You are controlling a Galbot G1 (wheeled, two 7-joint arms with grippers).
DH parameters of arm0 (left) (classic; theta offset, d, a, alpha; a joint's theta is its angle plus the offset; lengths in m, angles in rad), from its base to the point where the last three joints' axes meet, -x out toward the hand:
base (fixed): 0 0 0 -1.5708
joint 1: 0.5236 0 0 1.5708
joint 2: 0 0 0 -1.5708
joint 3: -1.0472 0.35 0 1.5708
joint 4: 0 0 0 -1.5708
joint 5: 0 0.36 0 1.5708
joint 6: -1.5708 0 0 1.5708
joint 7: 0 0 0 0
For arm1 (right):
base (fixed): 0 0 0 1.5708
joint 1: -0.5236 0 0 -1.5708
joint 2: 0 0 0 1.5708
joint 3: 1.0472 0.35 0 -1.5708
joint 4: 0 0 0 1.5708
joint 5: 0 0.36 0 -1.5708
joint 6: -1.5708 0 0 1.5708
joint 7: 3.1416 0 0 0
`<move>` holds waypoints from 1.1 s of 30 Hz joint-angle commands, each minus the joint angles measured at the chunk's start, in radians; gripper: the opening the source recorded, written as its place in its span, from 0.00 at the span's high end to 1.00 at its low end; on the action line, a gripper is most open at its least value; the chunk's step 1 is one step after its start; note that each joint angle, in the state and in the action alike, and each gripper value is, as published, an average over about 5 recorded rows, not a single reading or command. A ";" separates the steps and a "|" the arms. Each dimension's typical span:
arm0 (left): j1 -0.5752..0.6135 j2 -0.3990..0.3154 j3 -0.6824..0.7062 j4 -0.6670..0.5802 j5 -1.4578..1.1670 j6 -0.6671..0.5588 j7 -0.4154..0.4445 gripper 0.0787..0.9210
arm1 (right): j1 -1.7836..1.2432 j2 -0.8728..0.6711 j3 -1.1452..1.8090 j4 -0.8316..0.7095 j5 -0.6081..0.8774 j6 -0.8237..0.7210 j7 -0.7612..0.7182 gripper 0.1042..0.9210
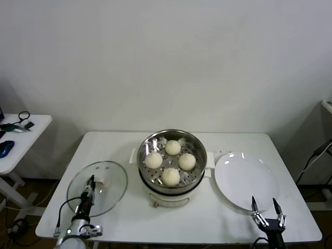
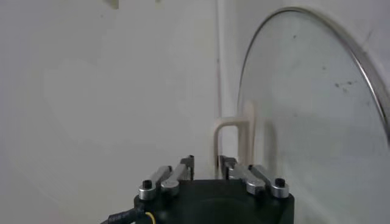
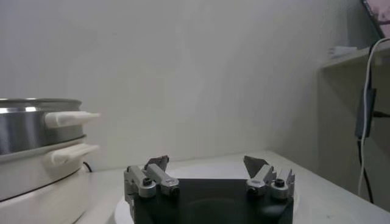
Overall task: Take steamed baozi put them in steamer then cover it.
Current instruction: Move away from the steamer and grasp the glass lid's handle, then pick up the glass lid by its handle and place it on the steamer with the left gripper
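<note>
All four baozi (image 1: 170, 161) lie in the steamer (image 1: 198, 144); covering remains: the left gripper (image 1: 88, 189), jaws narrowed about the handle (image 2: 234, 141) of the cover (image 1: 111, 176) on the table (image 1: 207, 223), while the right gripper (image 1: 265, 208) waits wide-jawed near the plate (image 1: 249, 171).

I found no writing, label, brand, number or sign that I could read anywhere. The steamer (image 1: 172, 162), the glass cover (image 1: 98, 187), the white plate (image 1: 244, 179) and the desk (image 1: 207, 218) before me all showed bare surfaces, and the wall behind them carried no lettering either.
</note>
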State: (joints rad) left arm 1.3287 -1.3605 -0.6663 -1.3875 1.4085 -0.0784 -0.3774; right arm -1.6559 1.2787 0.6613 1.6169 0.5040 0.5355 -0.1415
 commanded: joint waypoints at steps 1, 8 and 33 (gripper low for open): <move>-0.009 0.004 -0.001 0.023 0.012 -0.018 0.003 0.73 | 0.001 0.002 0.002 0.004 -0.001 -0.001 0.001 0.12; 0.020 0.002 -0.004 -0.078 -0.043 -0.018 0.012 0.93 | -0.002 0.004 0.003 0.010 -0.002 0.000 0.003 0.12; 0.039 0.276 0.132 -0.772 -0.278 0.442 0.473 0.94 | -0.003 0.014 0.045 0.049 -0.110 -0.055 0.057 0.12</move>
State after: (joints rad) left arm 1.3951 -1.1772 -0.6452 -1.8803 1.1788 0.1044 -0.1171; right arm -1.6636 1.2917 0.7033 1.6619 0.4196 0.4935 -0.0939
